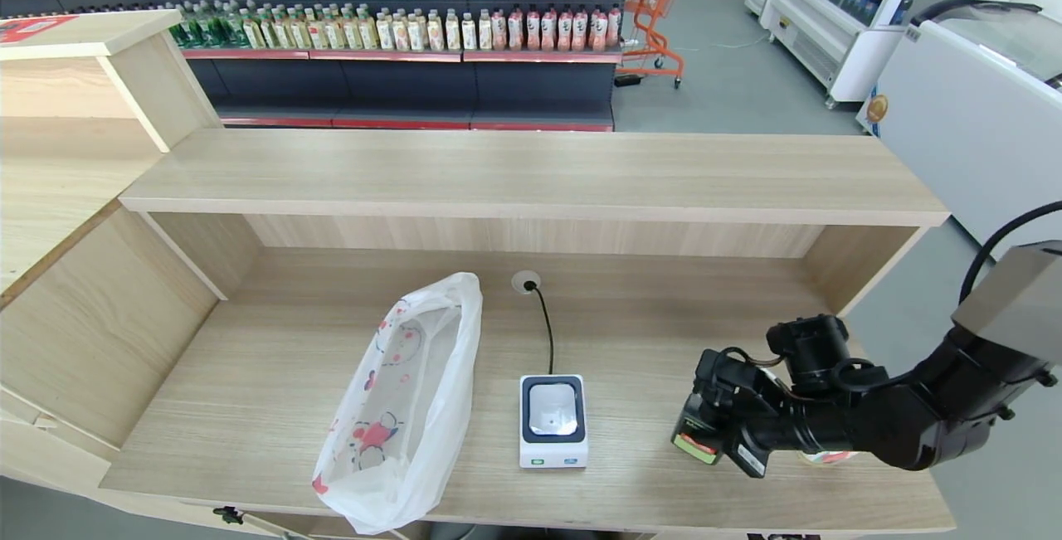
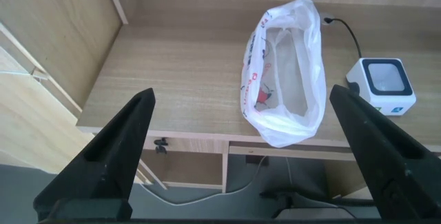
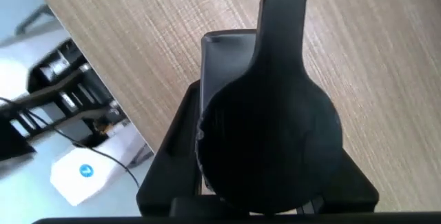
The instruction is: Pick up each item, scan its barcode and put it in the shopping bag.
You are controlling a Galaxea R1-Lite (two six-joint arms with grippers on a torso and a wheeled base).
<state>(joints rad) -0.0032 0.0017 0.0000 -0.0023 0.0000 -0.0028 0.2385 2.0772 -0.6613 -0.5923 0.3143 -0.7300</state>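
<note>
Lying at the near edge of the wooden counter is the white shopping bag with red pictures on it. Its mouth is open and faces up. The left gripper hangs short of the near edge of the counter, in front of the bag, and its two black fingers are wide apart with nothing between them.

Just to the right of the bag sits the little white scanner with its dark window facing up. To the right of the scanner, near the counter's right end, the right gripper is clamped on a dark item with a green and red label. The item is low over the wood. A small white and red thing peeks out from under that arm; I cannot tell what it is.

A black cable runs from the scanner back to a round hole. Behind that is a raised wooden ledge. Far back stand shop shelves full of bottles, an orange cart and white freezers.
</note>
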